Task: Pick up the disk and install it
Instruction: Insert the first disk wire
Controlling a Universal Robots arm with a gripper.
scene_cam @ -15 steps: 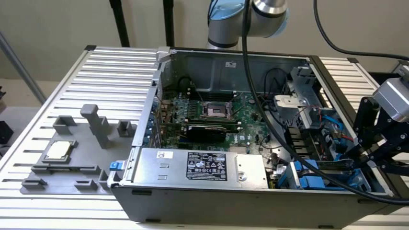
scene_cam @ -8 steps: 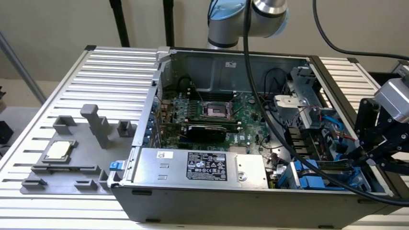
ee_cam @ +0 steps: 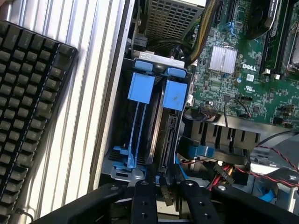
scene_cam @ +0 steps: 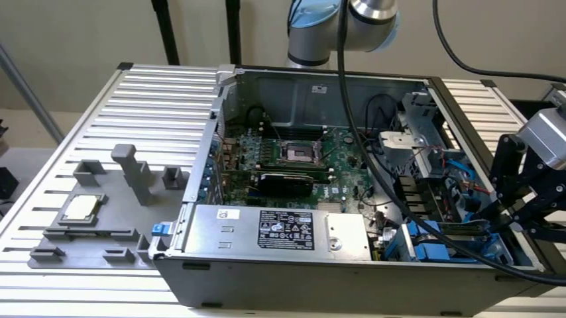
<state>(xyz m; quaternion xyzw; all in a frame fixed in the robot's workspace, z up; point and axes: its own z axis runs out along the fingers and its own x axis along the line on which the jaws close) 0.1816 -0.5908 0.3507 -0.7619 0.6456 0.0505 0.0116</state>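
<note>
Disk (ee_cam: 169, 133) on edge in the computer's bay (ee_cam: 156, 59), long axis running straight away from the gripper (ee_cam: 167, 185), fingers parted, gripping nothing.

Arm (scene_cam: 340, 26): silver-grey tubular joints, pale blue end cap. Black cables (scene_cam: 354, 119) trail toward the tool. Tool (ee_cam: 167, 186): matt black links with round screw recesses, silver-grey housing at its base.
</note>
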